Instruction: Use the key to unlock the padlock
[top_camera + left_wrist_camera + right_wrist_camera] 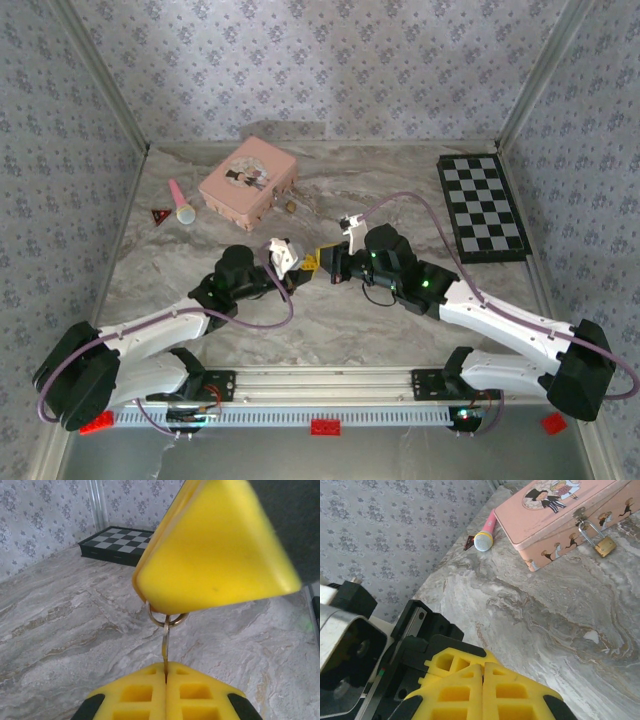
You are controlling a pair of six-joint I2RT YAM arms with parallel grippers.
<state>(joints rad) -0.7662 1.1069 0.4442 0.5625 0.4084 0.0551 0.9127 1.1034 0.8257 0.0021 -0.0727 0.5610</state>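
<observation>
The tiny brass padlock (605, 545) hangs by its grey shackle from the hasp of the pink tin (555, 515) at the back of the table; it also shows as a small speck (289, 206). Both grippers meet mid-table, well short of the tin. My left gripper (166, 666) is shut on the blade of the key (165, 647), which stands upright out of its yellow fingers. The key's ring (159, 619) runs up under the right gripper's fingers (220, 545). My right gripper (483, 666) is shut, its tips right over the left gripper's fingers (447, 660).
A chessboard (482, 207) lies at the right rear. A pink toy microphone (181, 203) and a small red triangle (158, 216) lie left of the tin (247, 180). Patterned walls close in the table on three sides.
</observation>
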